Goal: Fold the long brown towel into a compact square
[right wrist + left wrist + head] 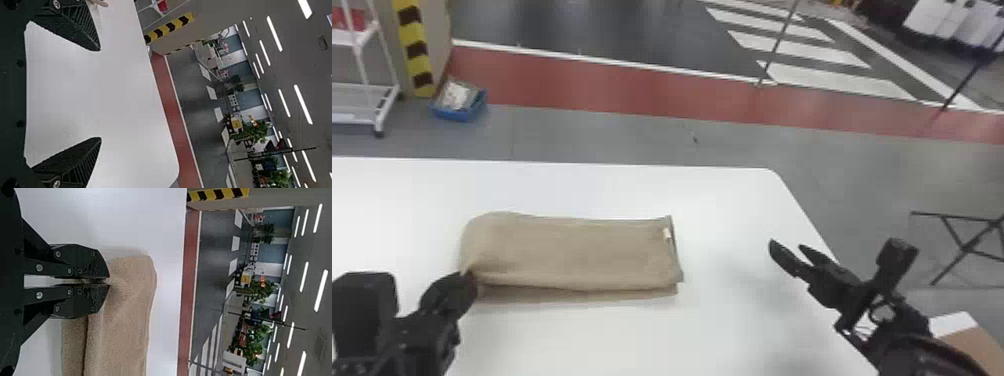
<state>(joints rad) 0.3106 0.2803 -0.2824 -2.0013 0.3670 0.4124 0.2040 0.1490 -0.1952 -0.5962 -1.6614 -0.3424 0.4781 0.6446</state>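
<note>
Long brown cloth towel [572, 252], apparently folded lengthwise, lies on the white table [732, 200], near-left corner pinched by the black left gripper [109, 281]; black right gripper [100, 94] wide open, empty. Crosswise folding remains.

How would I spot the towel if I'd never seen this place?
Find the big white table. Toward its left half lies the tan-brown folded cloth towel, a long flat strip. Unlike the hard black gripper pinching its left end, it is soft, with a small pale tag at its right end.
</note>
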